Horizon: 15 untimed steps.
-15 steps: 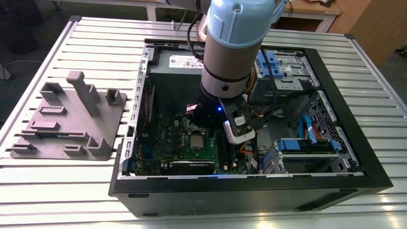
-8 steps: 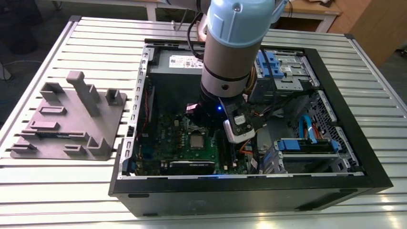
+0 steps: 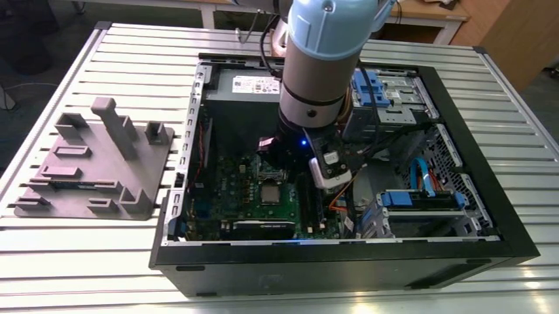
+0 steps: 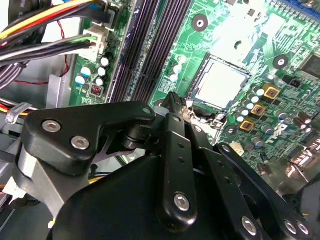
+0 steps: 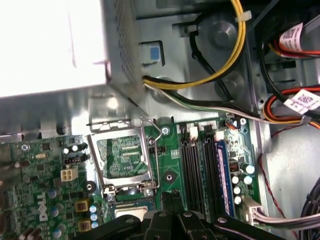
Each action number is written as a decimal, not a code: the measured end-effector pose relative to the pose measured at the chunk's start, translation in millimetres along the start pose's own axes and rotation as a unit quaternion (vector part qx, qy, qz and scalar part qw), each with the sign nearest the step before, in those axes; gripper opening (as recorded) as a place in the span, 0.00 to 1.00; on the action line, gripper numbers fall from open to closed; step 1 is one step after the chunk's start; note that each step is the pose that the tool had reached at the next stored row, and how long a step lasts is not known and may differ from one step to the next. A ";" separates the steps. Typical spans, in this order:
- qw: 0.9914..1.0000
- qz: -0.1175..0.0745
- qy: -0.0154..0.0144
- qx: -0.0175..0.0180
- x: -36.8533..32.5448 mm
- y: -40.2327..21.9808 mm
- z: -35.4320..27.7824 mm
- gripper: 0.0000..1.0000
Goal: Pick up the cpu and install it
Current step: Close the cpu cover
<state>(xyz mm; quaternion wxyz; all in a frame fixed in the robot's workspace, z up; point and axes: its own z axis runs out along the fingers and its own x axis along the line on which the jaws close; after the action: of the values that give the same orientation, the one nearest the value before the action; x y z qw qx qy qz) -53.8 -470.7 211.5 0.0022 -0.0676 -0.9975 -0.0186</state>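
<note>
The cpu (image 4: 220, 85) lay flat in its socket on the green motherboard (image 3: 222, 190), silvery top up, square to the socket walls as far as the second wrist view showed. In the exterior view it sat near the middle of the board, just below the arm's wrist. The gripper (image 4: 175, 100) hung just above the board beside the socket, on the memory-slot side, its fingers pressed together with nothing between them.

By that, the picking and placing looked done, and the step in hand looked like the end of seating the chip. The hinged socket frame (image 5: 146, 165) stood swung open on the far side of the chip, bare board showing through its window, so the chip was not clamped down. Any further move there would call for a light, straight touch, since the raised frame, its wire lever and the memory slots (image 5: 192, 170) crowded the socket closely.

The open computer case (image 3: 349, 252) lay on its side on the slatted bench (image 3: 105, 261). It held the board, a power supply (image 3: 249, 85) at the far end, blue-trimmed drive cages (image 3: 419, 199) on the exterior view's right, and loose cables (image 5: 239, 40). A grey fixture tray (image 3: 96, 163) sat on the bench at the exterior view's left; what its slots held I could not tell.
</note>
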 end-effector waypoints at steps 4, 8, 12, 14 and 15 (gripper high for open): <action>1.000 -0.024 0.001 0.000 -0.1 0.2 1.1 0.10; 0.998 -0.055 0.002 0.001 -0.2 0.2 1.7 0.10; 0.998 -0.057 0.002 0.000 -0.3 0.2 1.9 0.10; 0.998 -0.058 0.002 0.000 -0.5 0.3 1.9 0.10; 0.998 -0.060 0.002 0.000 -0.8 0.3 2.0 0.10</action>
<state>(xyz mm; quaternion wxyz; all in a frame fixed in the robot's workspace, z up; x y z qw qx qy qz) -52.9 -470.4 209.5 0.0033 -0.0076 -0.9998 -0.0185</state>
